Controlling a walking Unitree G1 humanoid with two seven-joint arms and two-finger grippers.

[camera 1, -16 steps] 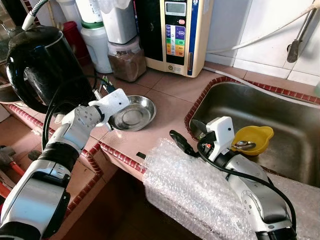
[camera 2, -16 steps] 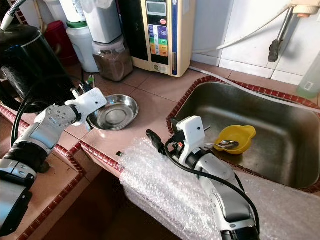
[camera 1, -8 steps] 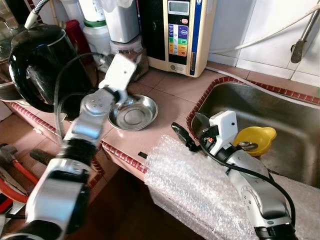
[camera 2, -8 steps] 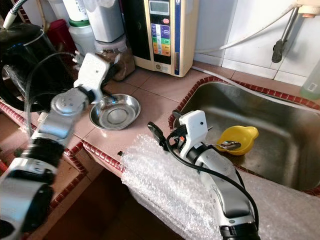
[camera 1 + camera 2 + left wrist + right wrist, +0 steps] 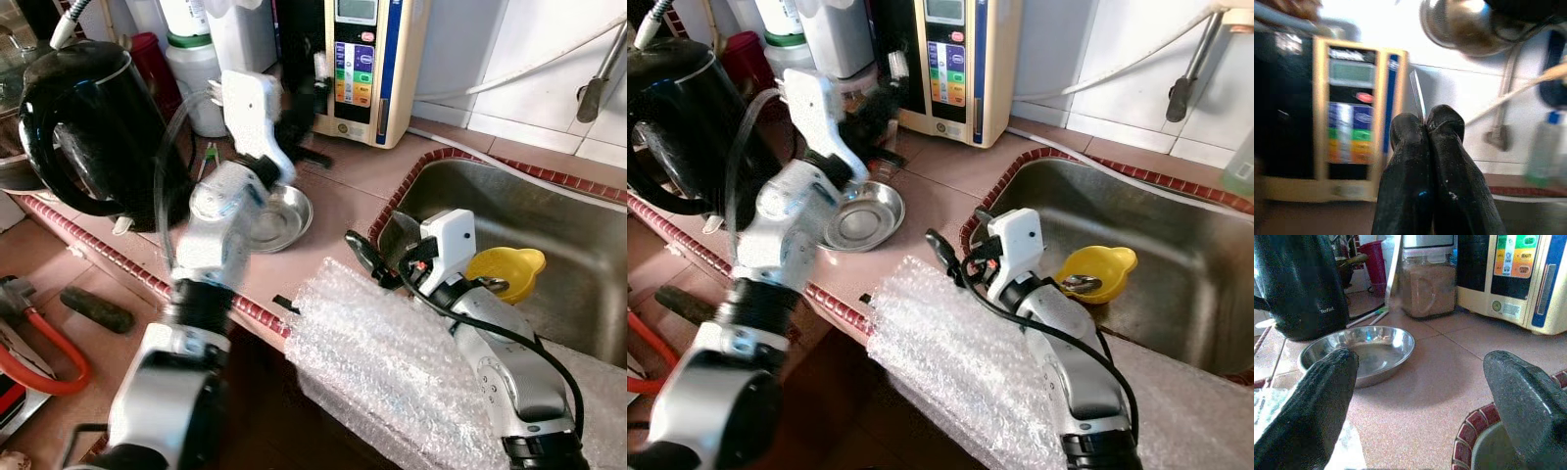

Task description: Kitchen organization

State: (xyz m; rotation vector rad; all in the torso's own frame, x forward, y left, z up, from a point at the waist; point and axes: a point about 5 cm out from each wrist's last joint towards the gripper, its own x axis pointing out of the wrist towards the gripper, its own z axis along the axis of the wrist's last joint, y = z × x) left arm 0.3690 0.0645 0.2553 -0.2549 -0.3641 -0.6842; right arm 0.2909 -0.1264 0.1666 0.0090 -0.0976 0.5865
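Note:
My left gripper (image 5: 1426,122) is raised over the back of the counter, in front of the cream water machine (image 5: 367,59). It is shut on a thin silver utensil (image 5: 1417,95) that sticks out past the fingertips; what kind of utensil it is I cannot tell. Below the left arm lies a round steel plate (image 5: 862,220), partly covered by that arm. My right gripper (image 5: 1415,396) hovers open and holds nothing. It is low over the counter by the sink's left rim, pointing at the steel plate (image 5: 1359,350).
A black kettle (image 5: 83,127) stands at the left. Jars and bottles line the back, among them a jar of brown powder (image 5: 1427,289). In the steel sink (image 5: 549,215) sits a yellow bowl (image 5: 509,269) holding a spoon. Bubble wrap (image 5: 392,372) covers the counter's front edge.
My left arm has swung up from the plate's near rim to the back of the counter, its gripper shut on the thin utensil. My right arm has stayed in place.

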